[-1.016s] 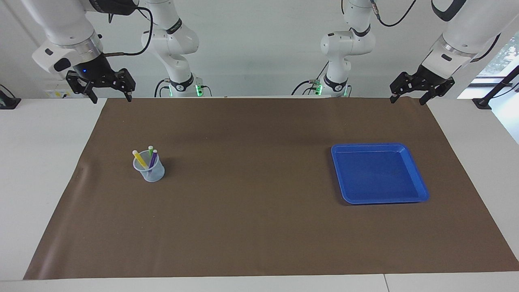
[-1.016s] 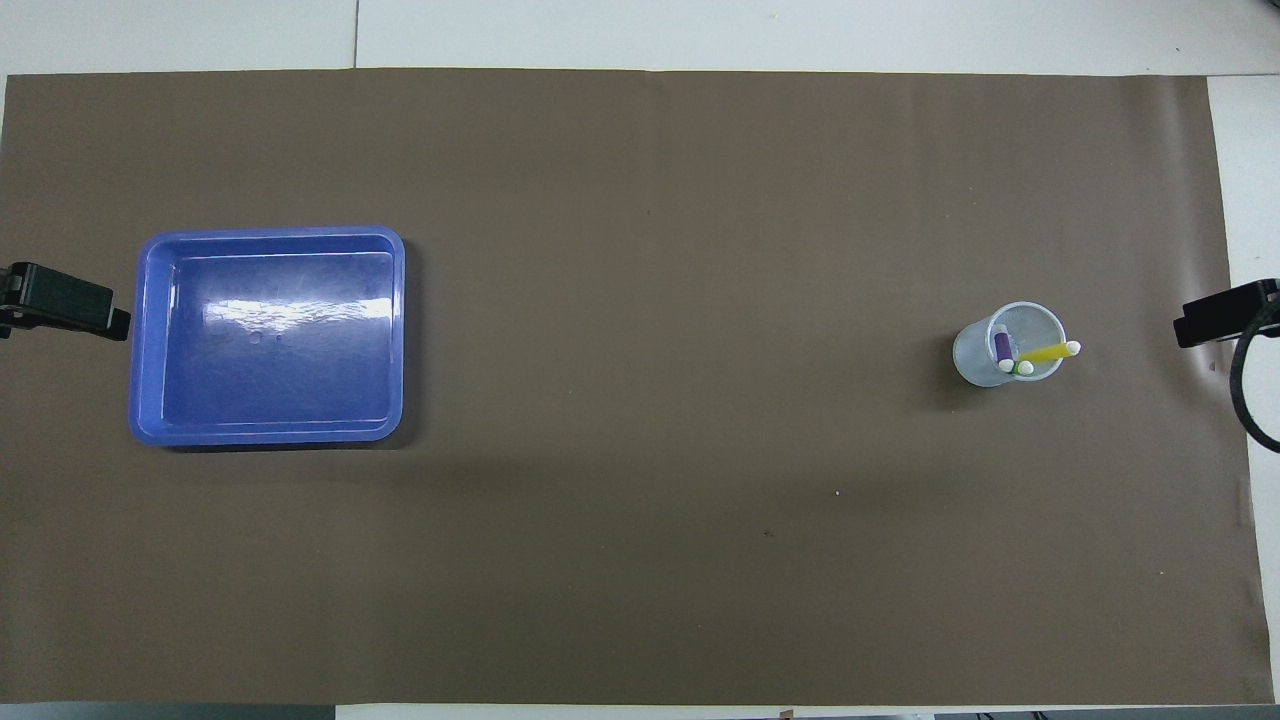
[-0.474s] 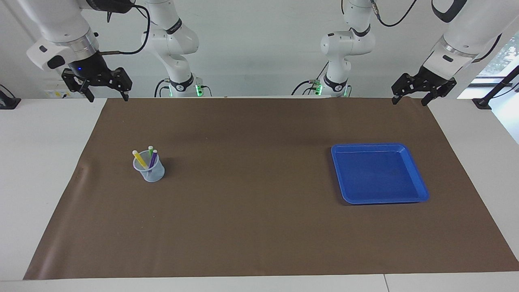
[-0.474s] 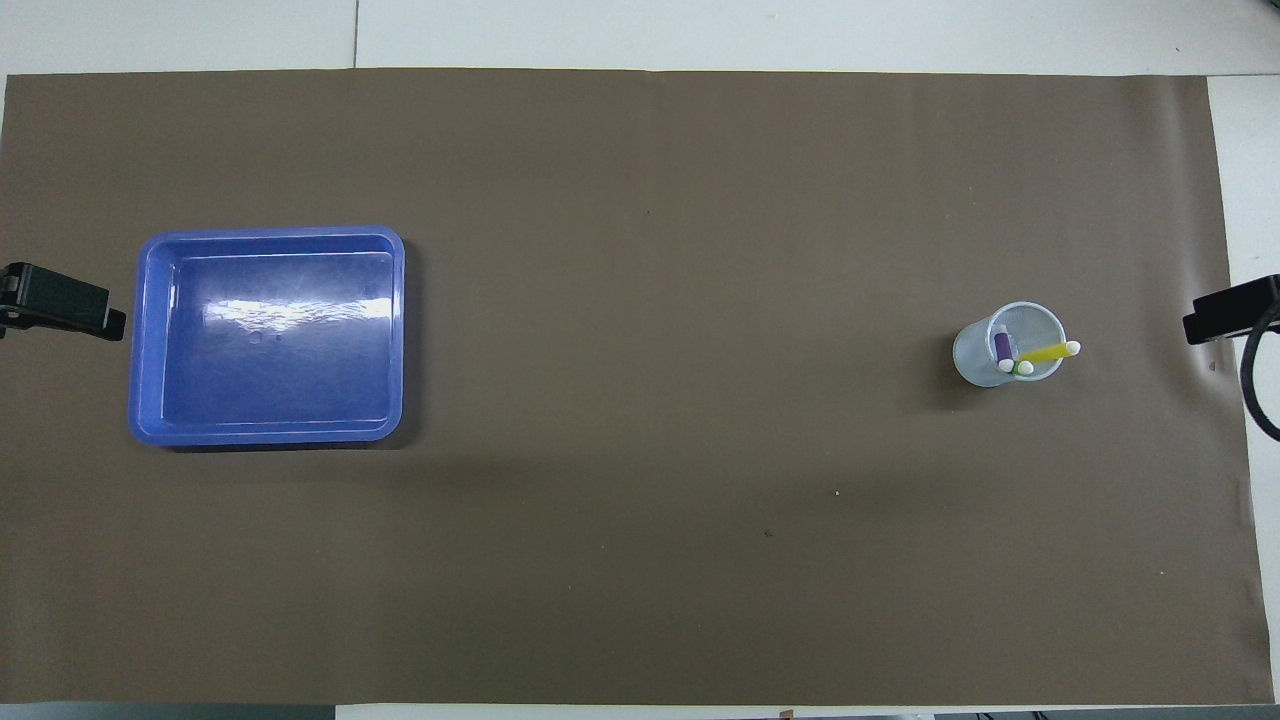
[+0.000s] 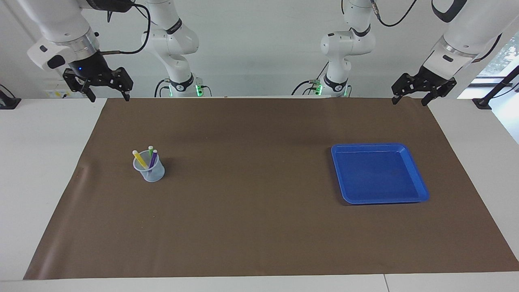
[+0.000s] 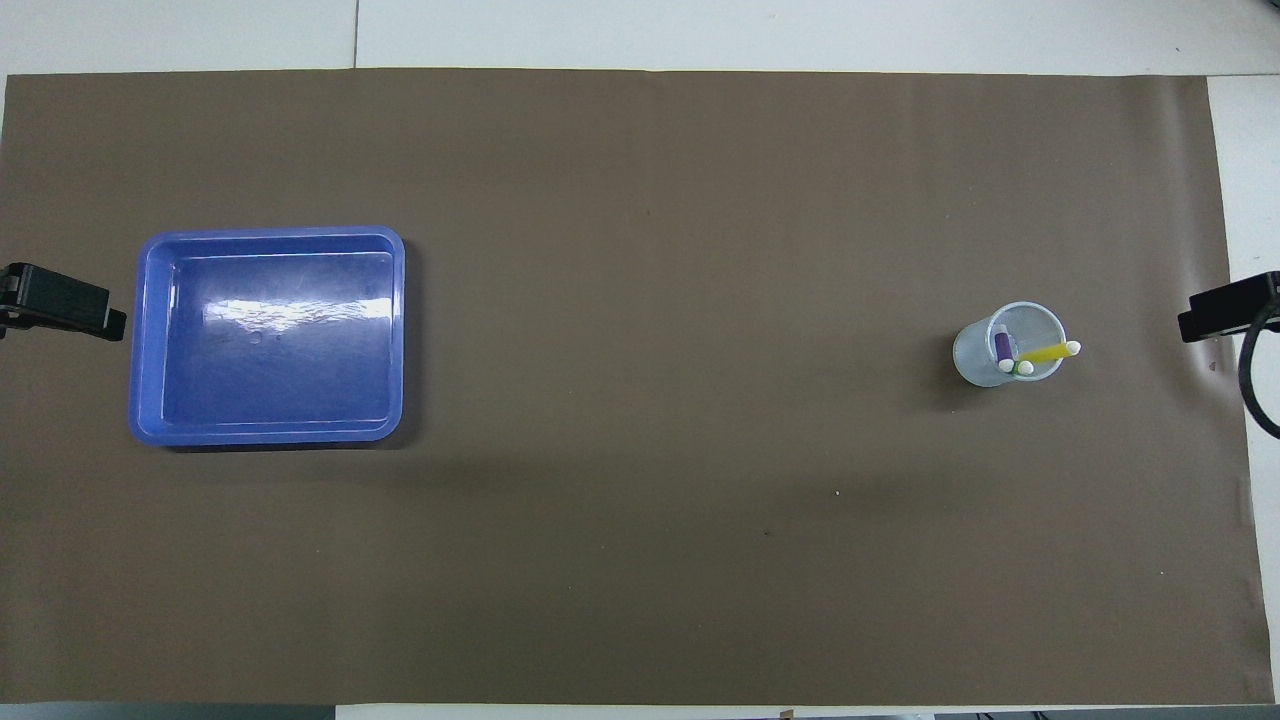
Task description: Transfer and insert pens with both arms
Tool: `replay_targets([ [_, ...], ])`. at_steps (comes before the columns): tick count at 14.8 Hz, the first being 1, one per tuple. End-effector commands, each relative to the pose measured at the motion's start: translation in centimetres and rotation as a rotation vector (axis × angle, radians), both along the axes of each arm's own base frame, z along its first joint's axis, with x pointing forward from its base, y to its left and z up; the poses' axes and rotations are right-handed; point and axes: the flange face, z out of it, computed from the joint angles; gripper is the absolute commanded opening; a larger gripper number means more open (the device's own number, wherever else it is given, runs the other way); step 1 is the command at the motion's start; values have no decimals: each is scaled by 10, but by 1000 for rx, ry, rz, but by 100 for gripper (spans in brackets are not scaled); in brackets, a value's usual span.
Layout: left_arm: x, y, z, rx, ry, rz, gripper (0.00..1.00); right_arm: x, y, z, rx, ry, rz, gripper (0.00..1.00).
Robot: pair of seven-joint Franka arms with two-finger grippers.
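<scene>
Pens (image 5: 146,157) stand in a clear cup (image 5: 150,170) on the brown mat (image 5: 259,227), well apart from the blue tray (image 5: 344,194); both the left gripper (image 5: 408,98) and right gripper (image 5: 108,96) hang spread wide, empty, by the middles of the mat's left and right edges.

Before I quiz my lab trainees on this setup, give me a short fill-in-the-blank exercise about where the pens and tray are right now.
1. The three pens stand inside a clear ____ on the brown mat.
2. The blue tray holds ____ pens.
3. The pen leaning out farthest over the cup's rim is the ____ one.
4. The cup sits toward the ____ arm's end of the table.

Missing words: cup; no; yellow; right
</scene>
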Motion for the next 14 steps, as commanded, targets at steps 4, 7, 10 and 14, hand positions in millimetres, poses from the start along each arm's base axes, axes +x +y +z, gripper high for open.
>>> replay_targets([
  [4, -8, 3, 0, 19, -10, -3, 100, 2, -3, -2, 10, -4, -29, 100],
  [7, -8, 3, 0, 19, -10, -3, 100, 3, -7, -6, 9, -3, -36, 100],
  [10, -8, 3, 0, 19, -10, -3, 100, 3, -8, -7, 7, 0, -38, 100],
  [14, -8, 3, 0, 19, -8, -3, 100, 3, -8, -8, 6, 2, -38, 100],
])
